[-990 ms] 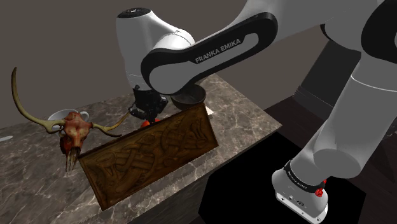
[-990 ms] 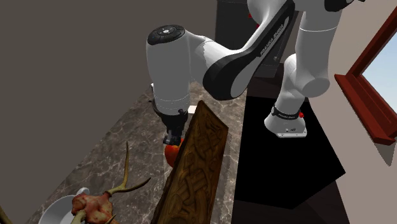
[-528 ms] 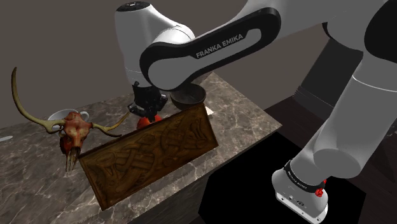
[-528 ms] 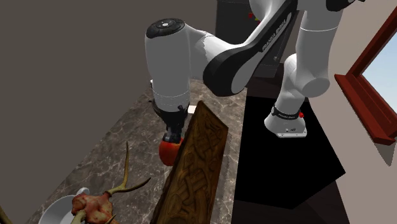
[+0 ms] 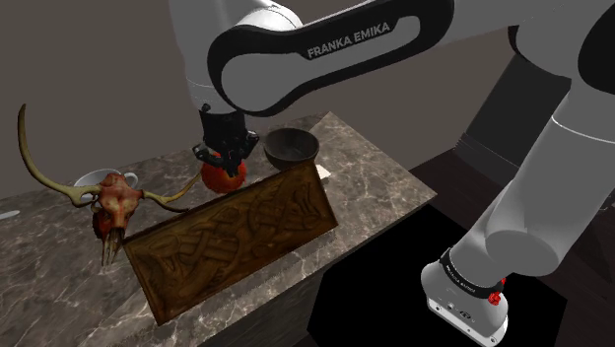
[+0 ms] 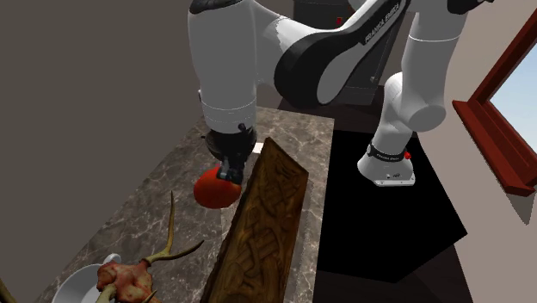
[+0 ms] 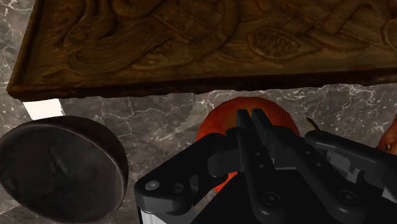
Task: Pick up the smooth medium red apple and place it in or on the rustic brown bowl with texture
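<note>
Carved wooden panel (image 5: 232, 242) lies tilted, face up, along near edge of marble worktop (image 5: 379, 182). Antlered skull (image 5: 116, 202) sits at panel's end. Just behind panel, red apple (image 5: 224, 178) hangs above worktop, clasped at its top between narrow black jaws pointing down. Dark brown bowl (image 5: 291, 147) sits by far edge, near apple, not touching.

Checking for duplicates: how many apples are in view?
1. The apple is held by the gripper, between the bowl and the skull, beyond the carved panel in the shoulder view. The panel could hide others.
</note>
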